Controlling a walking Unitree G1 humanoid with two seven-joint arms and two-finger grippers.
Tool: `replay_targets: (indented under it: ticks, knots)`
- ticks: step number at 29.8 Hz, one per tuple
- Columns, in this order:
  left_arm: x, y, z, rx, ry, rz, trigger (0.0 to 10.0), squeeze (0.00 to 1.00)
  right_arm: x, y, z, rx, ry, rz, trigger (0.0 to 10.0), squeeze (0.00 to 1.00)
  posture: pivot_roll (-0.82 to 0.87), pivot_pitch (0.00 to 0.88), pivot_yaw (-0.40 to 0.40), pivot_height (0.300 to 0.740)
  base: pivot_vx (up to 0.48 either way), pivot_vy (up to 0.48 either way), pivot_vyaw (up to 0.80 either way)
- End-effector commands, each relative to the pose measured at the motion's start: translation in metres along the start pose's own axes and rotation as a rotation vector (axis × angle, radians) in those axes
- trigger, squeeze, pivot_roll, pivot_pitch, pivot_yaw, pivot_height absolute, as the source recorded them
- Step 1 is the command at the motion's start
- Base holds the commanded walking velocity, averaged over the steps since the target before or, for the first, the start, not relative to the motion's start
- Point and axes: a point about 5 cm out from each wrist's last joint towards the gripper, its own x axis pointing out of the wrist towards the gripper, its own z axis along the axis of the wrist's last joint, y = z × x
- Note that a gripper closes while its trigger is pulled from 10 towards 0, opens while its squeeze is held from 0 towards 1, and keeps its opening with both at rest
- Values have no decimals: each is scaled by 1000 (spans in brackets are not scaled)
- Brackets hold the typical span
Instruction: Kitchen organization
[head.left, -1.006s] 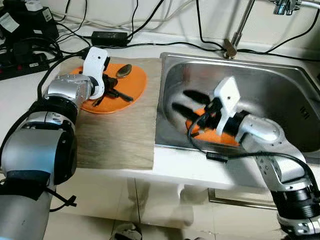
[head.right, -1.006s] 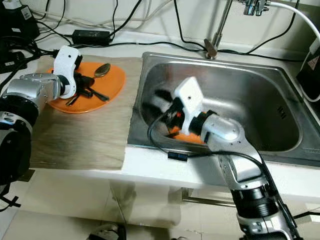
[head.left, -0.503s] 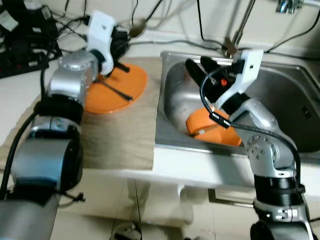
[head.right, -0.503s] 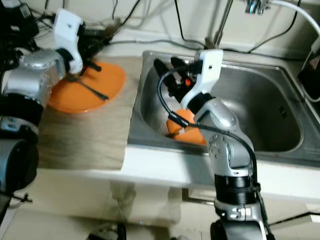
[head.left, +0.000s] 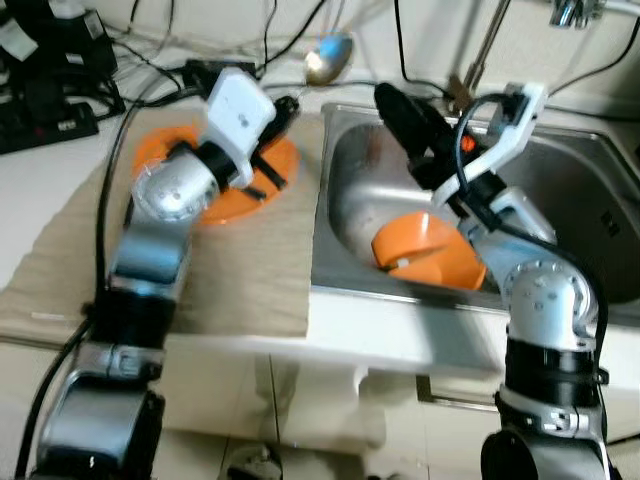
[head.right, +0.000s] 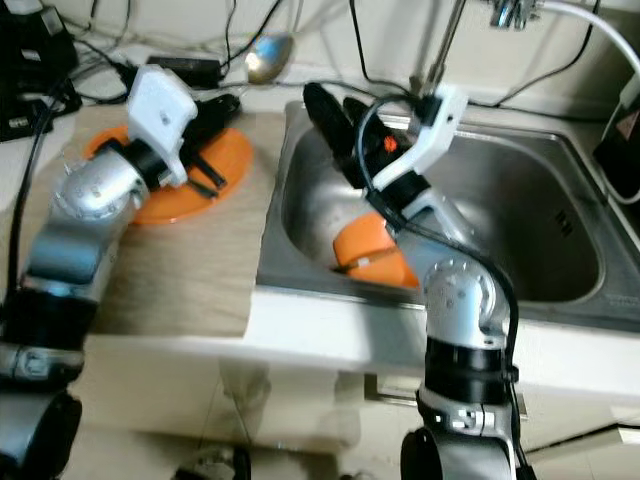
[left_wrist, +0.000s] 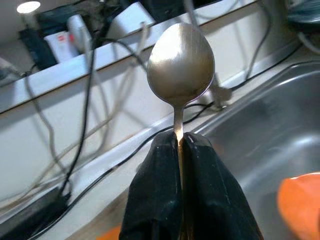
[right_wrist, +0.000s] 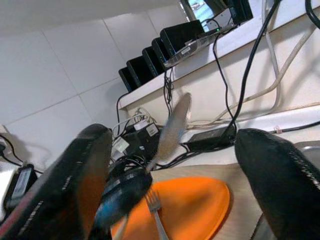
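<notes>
A metal spoon (left_wrist: 181, 60) stands upright in my left gripper (left_wrist: 181, 141), which is shut on its handle. In the eye views the spoon (head.left: 328, 58) is held high over the counter's back edge, between the orange plate (head.left: 160, 152) and the sink (head.left: 560, 200). A fork (right_wrist: 156, 212) lies on the plate (right_wrist: 195, 205). My right gripper (head.right: 332, 98) is open and raised above the sink's left end, its fingers (right_wrist: 75, 190) wide apart and holding nothing. Below it an orange bowl (head.left: 425, 250) lies tilted in the sink.
A beige mat (head.left: 250, 270) covers the counter under the plate. The faucet (head.left: 480, 55) rises behind the sink. Power strips and cables (head.left: 50, 100) crowd the back left, with a black adapter (head.left: 205, 70) by the wall.
My left gripper lifted the spoon off the plate and swung it right, toward the sink. My right gripper rose from beside the bowl to above the sink's rim.
</notes>
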Motion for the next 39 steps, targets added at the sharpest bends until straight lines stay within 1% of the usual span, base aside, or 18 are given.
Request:
replay_targets:
  ticks: [1, 2, 3, 4, 5, 6, 9, 10, 12, 13, 14, 15, 18, 23, 27, 39]
  knots:
    - [2, -3, 14, 46, -47, -18, 0, 0, 2, 1, 4, 8, -1, 5, 10000, 1000, 36, 25, -60, 740, 0, 0, 0]
    - [1, -7, 14, 61, -48, -36, 0, 0, 4, 3, 6, 17, -2, 22, 10000, 1000, 36, 24, -60, 740, 0, 0, 0]
    - [1, -9, 14, 53, -51, -44, 0, 0, 4, 3, 6, 18, 1, 31, 10000, 984, 35, 22, -60, 740, 0, 0, 0]
    - [1, -11, 15, 51, -61, -47, 0, 0, 5, 4, 6, 19, 5, 35, 10000, 600, 35, 22, -60, 740, 0, 0, 0]
    - [1, -12, 16, 52, -74, -46, 0, 0, 5, 4, 6, 21, 9, 37, 10000, 439, 35, 21, -59, 740, 0, 0, 0]
    - [1, -13, 19, 46, -89, -48, 0, 0, 6, 4, 6, 33, 12, 35, 10000, 0, 35, 21, -60, 740, 0, 0, 0]
    - [1, -17, 29, 61, -148, -61, 0, 0, 7, 4, 6, 70, 11, 39, 10000, 0, 36, 19, -61, 740, 0, 0, 0]
    - [1, -20, 30, 84, -150, -86, 0, 0, 7, 4, 6, 85, 11, 43, 10000, 0, 36, 18, -63, 740, 0, 0, 0]
    - [0, -22, 29, 91, -142, -102, 0, 0, 7, 5, 6, 98, 8, 49, 10000, 0, 36, 16, -62, 740, 0, 0, 0]
    - [0, -23, 29, 95, -145, -107, 0, 0, 7, 5, 7, 117, 0, 53, 4000, 0, 34, 15, -60, 740, 0, 0, 0]
    - [0, -24, 28, 97, -147, -111, 0, 0, 7, 5, 8, 130, -6, 56, 4000, 0, 34, 15, -60, 740, 0, 0, 0]
    - [-1, -25, 29, 97, -155, -113, 0, 0, 6, 5, 8, 147, -13, 59, 0, 0, 35, 13, -61, 740, 0, 0, 0]
    - [-1, -28, 32, 99, -172, -129, 0, 0, 5, 3, 9, 169, -19, 56, 0, 0, 35, 9, -61, 740, 0, 0, 0]
    - [-1, -33, 33, 110, -185, -161, 0, 0, 3, 1, 10, 178, -25, 50, 0, 0, 31, 1, -57, 740, 0, 0, 0]
    - [0, -33, 35, 129, -203, -168, 0, 0, 4, 1, 11, 182, -25, 52, 0, 0, 31, 0, -61, 740, 0, 0, 0]
    - [0, -32, 33, 136, -206, -164, 0, 0, 5, 2, 10, 186, -26, 66, 0, 0, 30, 0, -63, 740, 0, 0, 0]
